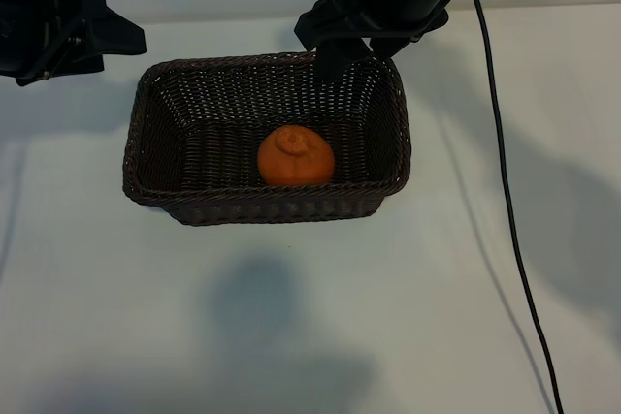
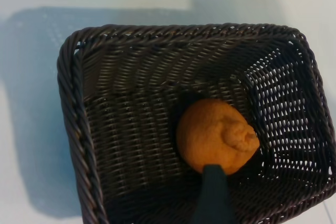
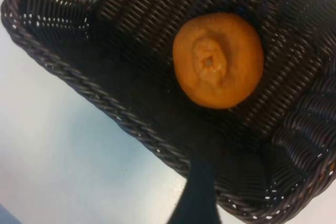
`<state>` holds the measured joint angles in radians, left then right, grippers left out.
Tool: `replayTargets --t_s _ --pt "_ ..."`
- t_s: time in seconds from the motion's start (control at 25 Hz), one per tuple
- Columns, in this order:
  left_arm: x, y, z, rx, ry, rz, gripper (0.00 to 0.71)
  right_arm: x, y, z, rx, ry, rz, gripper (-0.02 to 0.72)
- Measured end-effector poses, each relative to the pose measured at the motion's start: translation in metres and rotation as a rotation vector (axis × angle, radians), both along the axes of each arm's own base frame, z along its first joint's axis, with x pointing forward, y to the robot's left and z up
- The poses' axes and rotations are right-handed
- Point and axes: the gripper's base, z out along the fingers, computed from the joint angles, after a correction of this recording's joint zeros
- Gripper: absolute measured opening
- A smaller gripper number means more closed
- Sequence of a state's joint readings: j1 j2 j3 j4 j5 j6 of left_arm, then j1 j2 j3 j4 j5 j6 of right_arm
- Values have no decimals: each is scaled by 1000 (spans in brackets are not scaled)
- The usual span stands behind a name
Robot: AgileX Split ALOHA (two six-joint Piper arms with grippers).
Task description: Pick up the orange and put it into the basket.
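The orange (image 1: 296, 156), round with matte dimpled skin, lies on the floor of the basket (image 1: 146, 157), toward the basket's near long wall; only the right wrist view shows its puckered stem dimple head-on. The basket is rectangular, dark brown woven wicker with sloping sides and a braided rim, set on a pale smooth surface (image 1: 310, 317). The right tool (image 1: 351, 50) hangs over the basket's far rim, jaws wide apart and holding nothing, and the left tool (image 1: 124, 41) sits off the basket's far left corner, likewise spread wide and empty.
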<state>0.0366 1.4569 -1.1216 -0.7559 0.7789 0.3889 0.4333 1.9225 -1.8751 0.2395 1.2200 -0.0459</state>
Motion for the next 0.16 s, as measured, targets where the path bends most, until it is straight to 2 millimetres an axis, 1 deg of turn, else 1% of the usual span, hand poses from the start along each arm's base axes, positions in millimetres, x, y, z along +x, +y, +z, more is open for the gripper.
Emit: replayTargets --t_s 0.16 --pt "0 0 0 0 0 -1 587 0 0 0 2 1 0 598"
